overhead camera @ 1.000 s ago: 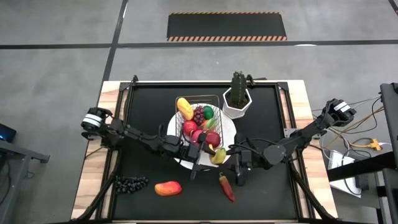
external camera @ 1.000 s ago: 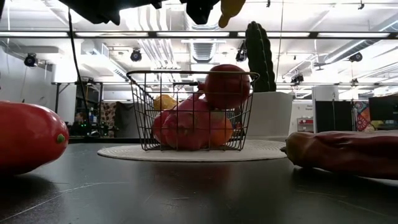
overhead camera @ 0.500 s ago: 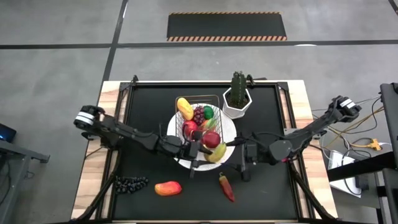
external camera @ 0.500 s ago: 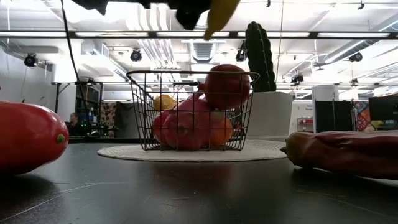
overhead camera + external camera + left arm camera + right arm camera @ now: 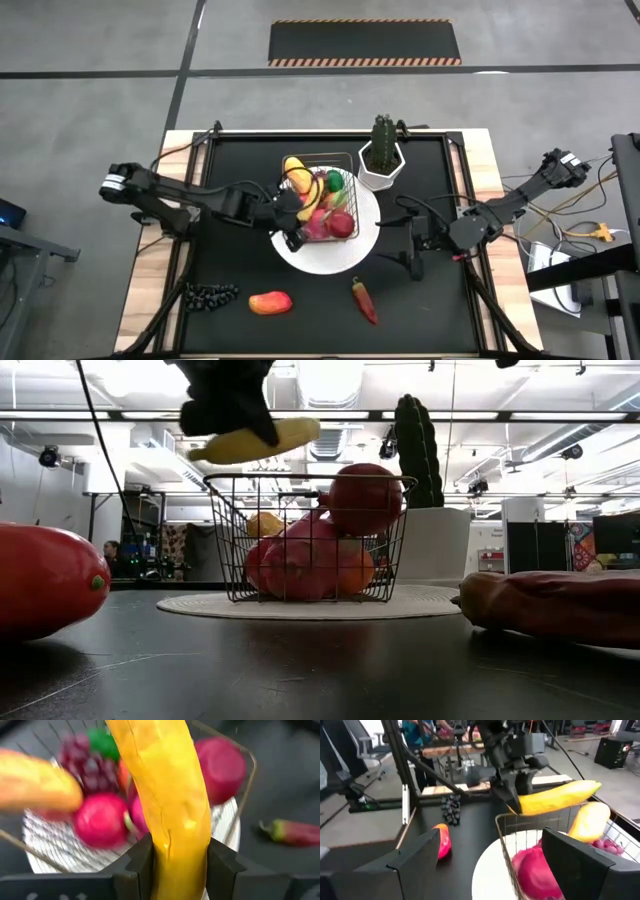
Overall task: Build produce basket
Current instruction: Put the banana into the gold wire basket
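Observation:
The wire basket (image 5: 322,187) stands on a round white plate (image 5: 330,255) and holds red apples, grapes, a yellow piece and a green piece. My left gripper (image 5: 291,206) is above the basket's left near corner, shut on the yellow banana (image 5: 258,440). The banana also shows in the left wrist view (image 5: 167,790) and the right wrist view (image 5: 555,797). My right gripper (image 5: 412,247) stands open to the right of the plate, with nothing between its fingers. A red-yellow mango (image 5: 270,302), dark grapes (image 5: 210,294) and a red chili (image 5: 365,301) lie on the near part of the table. My left gripper pinches the banana between its two fingers (image 5: 141,865), near one end (image 5: 172,855). The fingers slant down from the table's left and lie across the banana. The banana's free length sticks out nearly level above the basket's rim (image 5: 300,477), lifted clear of everything.
A green cactus in a white pot (image 5: 382,155) stands just to the far right of the basket. The black mat (image 5: 240,160) has bare stretches at the far left and near right. Beyond the table, the right wrist view shows chairs and a person (image 5: 412,732).
My left gripper has risen and gone from the plate's near edge toward the far left, to above the basket's left side, rolling its wrist. The banana has gone with it and turned from hanging end-down to nearly level. My right gripper has drawn back toward the right edge.

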Controlling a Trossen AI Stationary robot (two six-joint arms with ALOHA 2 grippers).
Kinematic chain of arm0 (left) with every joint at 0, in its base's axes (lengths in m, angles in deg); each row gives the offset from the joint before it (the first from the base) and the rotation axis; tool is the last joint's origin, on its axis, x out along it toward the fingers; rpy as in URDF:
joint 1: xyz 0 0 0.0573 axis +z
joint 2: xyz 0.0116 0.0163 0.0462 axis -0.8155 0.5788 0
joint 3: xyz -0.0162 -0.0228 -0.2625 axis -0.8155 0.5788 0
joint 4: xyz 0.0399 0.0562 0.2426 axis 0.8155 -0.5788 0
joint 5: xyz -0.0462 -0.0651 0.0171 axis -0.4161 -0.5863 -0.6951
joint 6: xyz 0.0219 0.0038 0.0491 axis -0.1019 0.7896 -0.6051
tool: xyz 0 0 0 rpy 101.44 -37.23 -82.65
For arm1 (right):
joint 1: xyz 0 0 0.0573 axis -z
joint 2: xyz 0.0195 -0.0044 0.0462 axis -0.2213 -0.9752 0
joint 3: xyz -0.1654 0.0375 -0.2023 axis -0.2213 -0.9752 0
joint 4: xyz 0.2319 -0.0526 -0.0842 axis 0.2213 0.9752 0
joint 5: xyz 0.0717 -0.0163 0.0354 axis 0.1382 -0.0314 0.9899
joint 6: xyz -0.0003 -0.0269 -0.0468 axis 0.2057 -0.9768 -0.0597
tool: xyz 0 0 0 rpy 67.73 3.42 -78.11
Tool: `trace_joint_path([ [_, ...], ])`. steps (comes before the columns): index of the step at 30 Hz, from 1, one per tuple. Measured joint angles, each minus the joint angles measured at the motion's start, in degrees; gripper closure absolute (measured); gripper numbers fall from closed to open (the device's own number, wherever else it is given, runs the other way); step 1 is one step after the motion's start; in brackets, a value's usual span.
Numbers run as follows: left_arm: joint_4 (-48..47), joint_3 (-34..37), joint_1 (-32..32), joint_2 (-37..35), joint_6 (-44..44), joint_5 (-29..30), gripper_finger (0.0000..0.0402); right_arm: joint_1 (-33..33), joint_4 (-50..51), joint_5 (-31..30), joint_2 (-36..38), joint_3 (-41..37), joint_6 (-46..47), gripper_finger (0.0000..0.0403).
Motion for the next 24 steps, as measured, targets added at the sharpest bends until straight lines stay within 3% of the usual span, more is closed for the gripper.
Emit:
trace_joint_path([
  [4,-8.76,-4.35,2.86,2.0,4.69,-5.87,0.0291,0.0,1.84,-0.03,0.17,0.0,-0.16,0.0075],
  [12,-9.95,-11.04,9.82,7.85,4.71,-23.29,0.0291,0.02,4.68,-0.07,-1.36,0.0,-0.61,0.0075],
  [19,-13.87,-14.26,12.78,10.0,7.84,-25.38,0.0289,-0.02,7.4,0.0,-2.38,-0.19,-0.05,0.0075],
  [24,-13.79,-13.89,13.32,10.08,10.7,-25.36,0.0261,0.0,7.41,0.0,-2.49,-0.5,-0.11,0.0075],
])
